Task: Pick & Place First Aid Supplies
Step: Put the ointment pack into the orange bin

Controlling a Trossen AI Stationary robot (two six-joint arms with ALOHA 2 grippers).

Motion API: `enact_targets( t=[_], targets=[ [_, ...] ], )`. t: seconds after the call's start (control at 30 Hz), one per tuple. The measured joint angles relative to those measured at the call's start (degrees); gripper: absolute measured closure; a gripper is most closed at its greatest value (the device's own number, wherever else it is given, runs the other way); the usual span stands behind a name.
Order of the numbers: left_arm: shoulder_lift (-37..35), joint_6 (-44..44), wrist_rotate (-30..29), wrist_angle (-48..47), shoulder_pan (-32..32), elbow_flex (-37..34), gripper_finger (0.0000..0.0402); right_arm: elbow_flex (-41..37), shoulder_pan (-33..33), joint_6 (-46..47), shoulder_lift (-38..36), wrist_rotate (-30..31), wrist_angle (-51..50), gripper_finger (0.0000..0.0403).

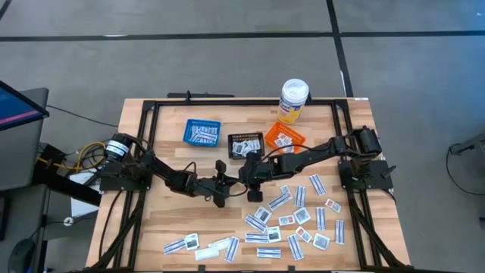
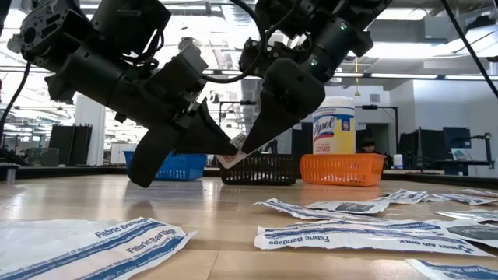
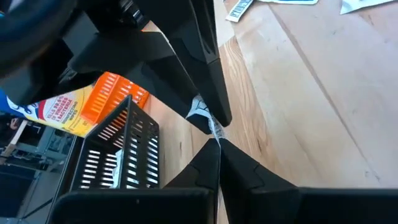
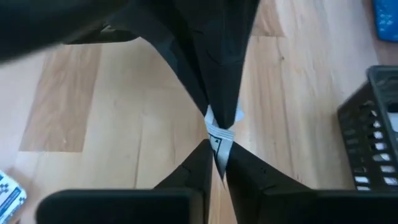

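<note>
We are clamping one packet (image 4: pixel 219 138) between both grippers' fingers; seemingly few are binned, most packets (image 1: pixel 292 220) are still lying on the desk (image 1: pixel 163 212).

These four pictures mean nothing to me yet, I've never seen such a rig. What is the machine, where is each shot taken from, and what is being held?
Two dark robot arms work at a wooden table. One camera looks straight down, one sits at table height, one rides on each wrist. White first aid packets lie scattered near the front; blue, black and orange baskets and a bottle stand behind. In mid-table the left gripper and right gripper meet tip to tip, both shut on one small packet, held above the wood.
</note>
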Motion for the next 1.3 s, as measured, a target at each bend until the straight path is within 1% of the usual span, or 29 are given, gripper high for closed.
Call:
enact_targets(
  t=[0.23, 0.33, 0.87, 1.0, 1.23, 1.3],
  targets=[
    [0.00, 0.00, 0.24, -0.30, 0.02, 0.00, 0.0395, 0.00, -0.04, 0.30, -0.04, 0.55, -0.56, 0.0330],
    [0.00, 0.02, 0.31, -0.82, 0.00, 0.00, 0.0396, 0.00, -0.06, 0.32, -0.04, 0.55, -0.46, 0.0322],
    [0.00, 0.02, -0.17, -3.39, 1.73, 0.00, 0.0394, 0.00, -0.07, 0.95, -0.04, 0.75, 1.23, 0.0322],
    [0.00, 0.02, 0.15, -3.37, 1.73, 0.00, 0.0396, 0.00, -0.09, 2.43, -0.04, 0.73, 1.09, 0.0336],
    [0.00, 0.53, 0.71, -3.24, 1.73, 0.00, 0.0395, 0.00, 1.07, 2.62, -0.04, 0.59, 0.95, 0.0394],
    [0.00, 0.52, 0.70, -2.95, 1.73, 0.00, 0.0396, 0.00, 1.11, 3.12, -0.04, 0.54, 0.95, 0.0399]
  ],
)
